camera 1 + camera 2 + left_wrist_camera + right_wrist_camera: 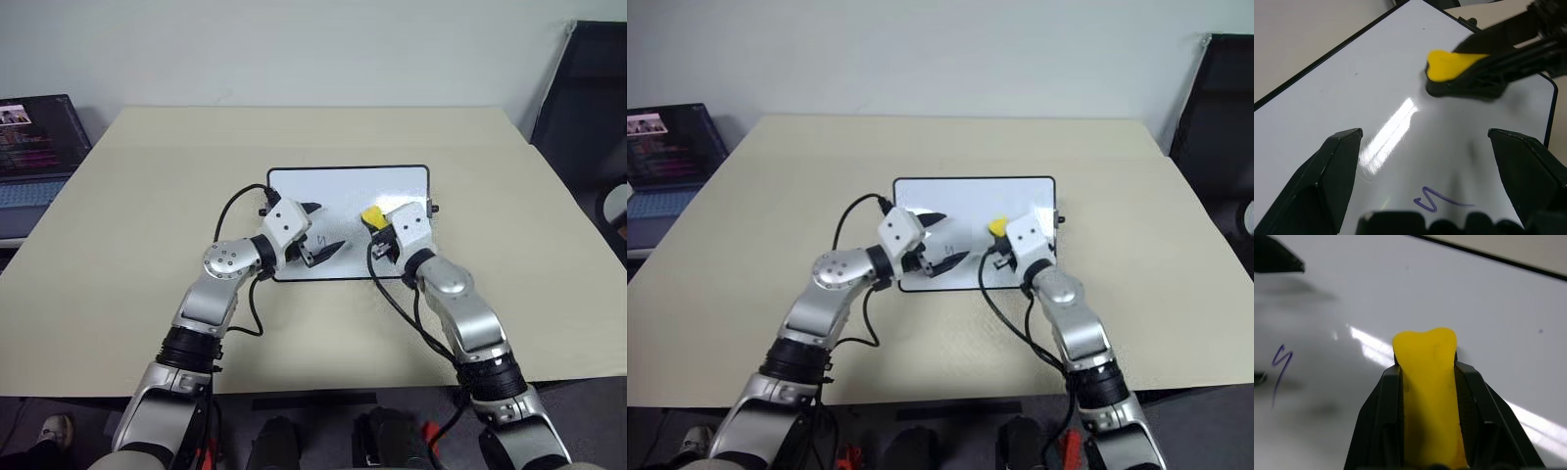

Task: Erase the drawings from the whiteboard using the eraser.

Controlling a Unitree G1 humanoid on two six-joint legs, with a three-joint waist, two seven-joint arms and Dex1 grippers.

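1 thin purple squiggle (1442, 201) is what you have left to wipe on the small glossy white board with its thin black frame (294, 182); in both wrist views the rest of that surface reads as bare, so I judge the job mostly done. Your right gripper (1425, 363) is clamped on the small bright yellow eraser block (1429, 396), whose soft body bulges past the black fingers at the tip, and it sits over the right half of the board, apart from the mark. Your left gripper (320, 232) stands spread wide and empty over the board's near left part, the squiggle lying between its 2 fingers. The board lies flat on the matte beige table (137, 196), and its sheen throws back a bright streak of light.
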